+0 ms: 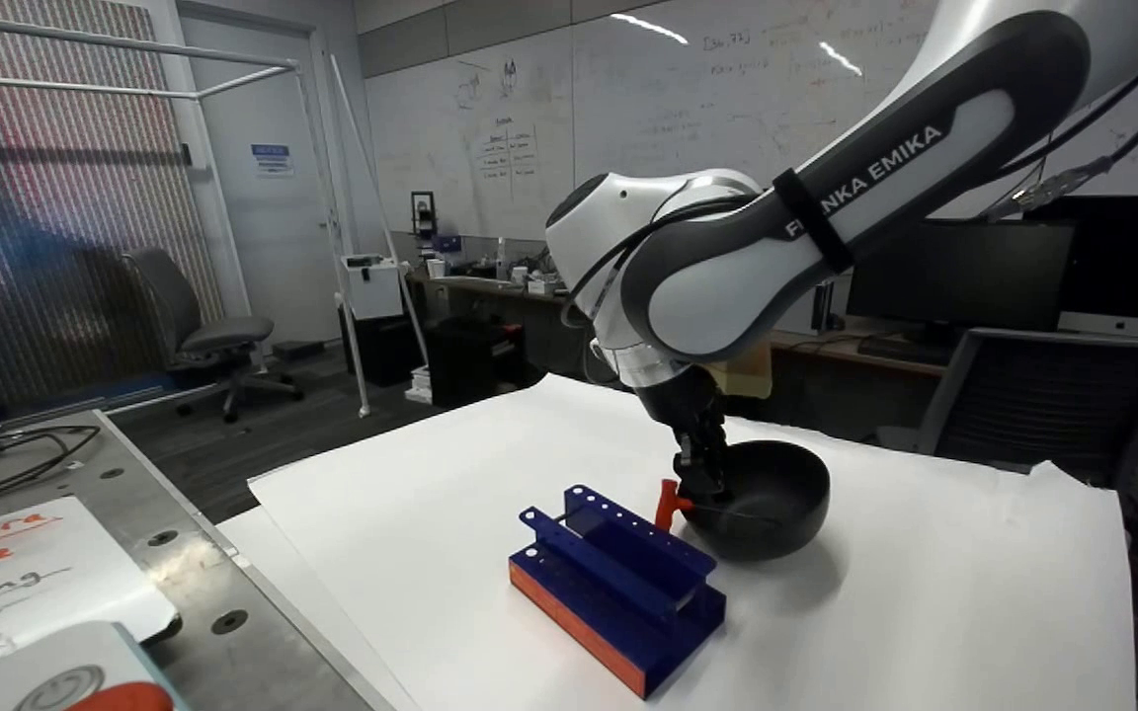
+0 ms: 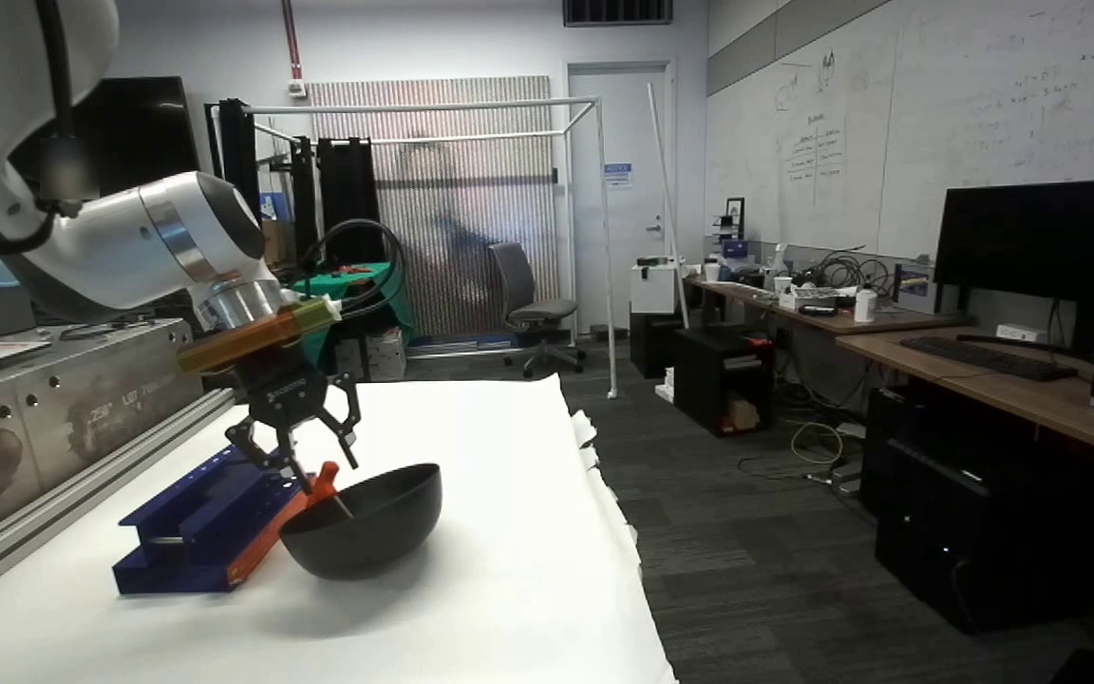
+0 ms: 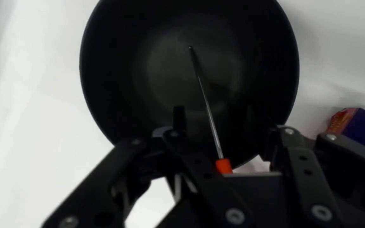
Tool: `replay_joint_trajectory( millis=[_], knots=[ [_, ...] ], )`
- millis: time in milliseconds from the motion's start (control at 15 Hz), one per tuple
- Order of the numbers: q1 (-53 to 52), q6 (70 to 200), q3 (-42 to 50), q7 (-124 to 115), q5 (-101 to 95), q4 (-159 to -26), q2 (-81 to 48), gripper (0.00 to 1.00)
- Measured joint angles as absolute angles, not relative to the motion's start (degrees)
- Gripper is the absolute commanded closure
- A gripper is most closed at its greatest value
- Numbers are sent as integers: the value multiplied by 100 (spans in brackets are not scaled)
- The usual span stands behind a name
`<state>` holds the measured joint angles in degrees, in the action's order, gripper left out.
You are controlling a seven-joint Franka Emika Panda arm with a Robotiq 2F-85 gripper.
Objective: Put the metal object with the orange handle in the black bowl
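Note:
The metal tool lies with its thin shaft inside the black bowl (image 1: 786, 513) and its orange-red handle (image 1: 667, 505) over the rim on the rack side. The handle also shows in an exterior view (image 2: 323, 483) and partly in the wrist view (image 3: 223, 166), where its rear is hidden by the gripper. The bowl is tilted towards the handle in an exterior view (image 2: 371, 537); its inside shows in the wrist view (image 3: 122, 63). My gripper (image 2: 330, 475) is open above that rim, its fingers (image 3: 217, 117) apart on either side of the tool, with gaps to it.
A blue rack (image 1: 618, 592) with an orange side stands close beside the bowl on the white-covered table (image 1: 925, 612); it also shows in an exterior view (image 2: 167, 560). A metal bench (image 1: 203, 592) runs along a table edge. A chair (image 1: 1043, 405) stands behind the table.

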<state>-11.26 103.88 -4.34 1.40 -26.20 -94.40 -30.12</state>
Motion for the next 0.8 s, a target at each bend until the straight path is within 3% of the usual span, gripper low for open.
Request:
replay_joint_trajectory(
  millis=[133,800],
  knots=[
    [-1122,10396,-425,99,-2602,-9440,-3014,0],
    [-689,11242,-690,389,-510,-9520,-2561,0]
  ],
)
